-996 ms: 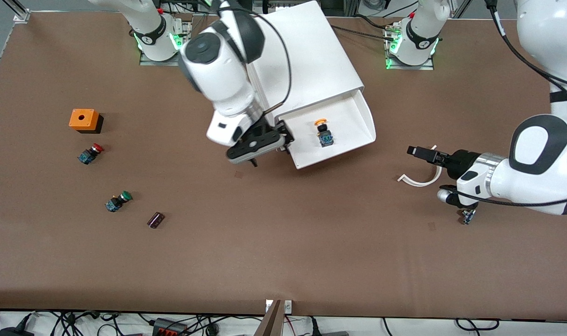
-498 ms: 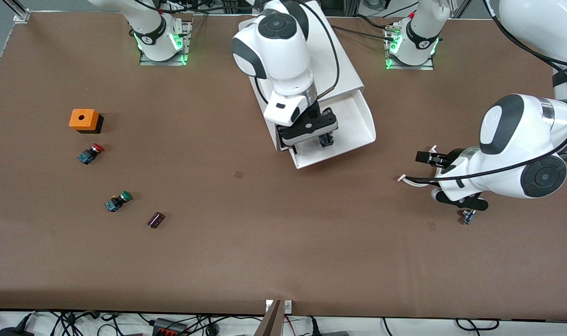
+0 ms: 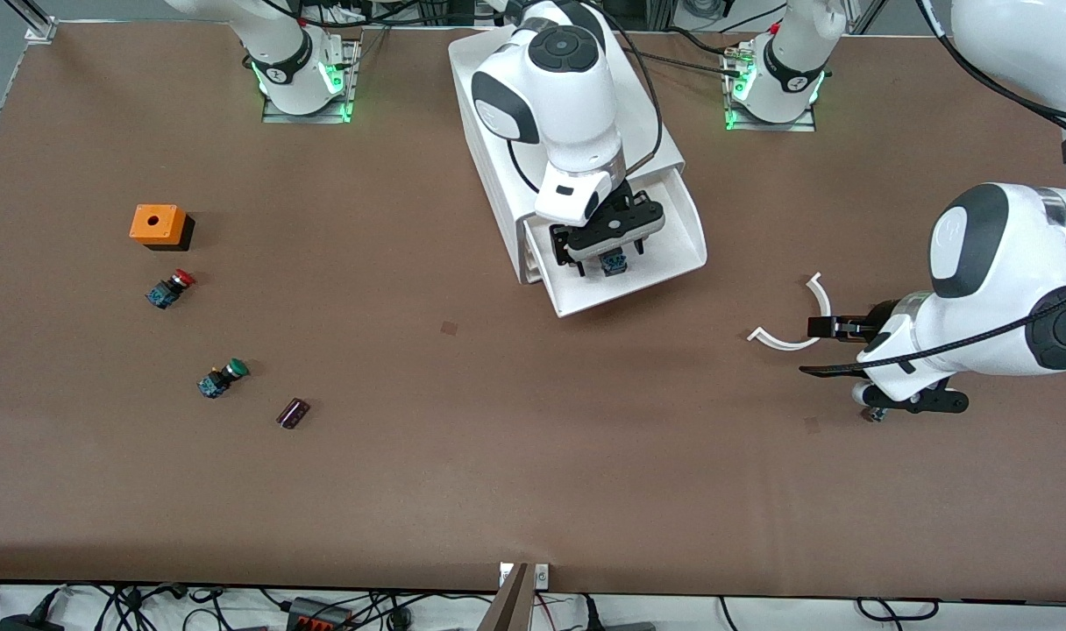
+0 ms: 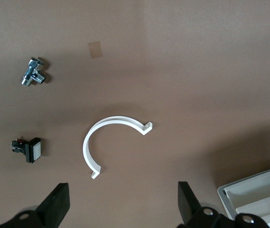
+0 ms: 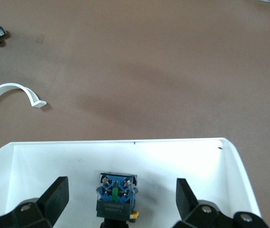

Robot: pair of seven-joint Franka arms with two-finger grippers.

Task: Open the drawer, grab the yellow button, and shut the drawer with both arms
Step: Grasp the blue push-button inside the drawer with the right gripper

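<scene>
Progress, judged roughly a third: opening done, taking and closing remaining. Left gripper is waiting high over the brown surface, fingers spread wide and gripping nothing, above a curved white plastic strip. Wide white plastic drawer is standing pulled out of the white boxy cabinet. Right gripper is hanging above the orange-capped black-and-blue button lying inside, fingers splayed either side, not gripping.

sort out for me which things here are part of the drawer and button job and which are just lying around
Part of the job:
- drawer, pulled open
- button lying in it
- right gripper, open over the button
- left gripper, open, waiting over the white curved clip

Lying about:
- orange box
- red-capped button
- green-capped button
- metal fitting
</scene>
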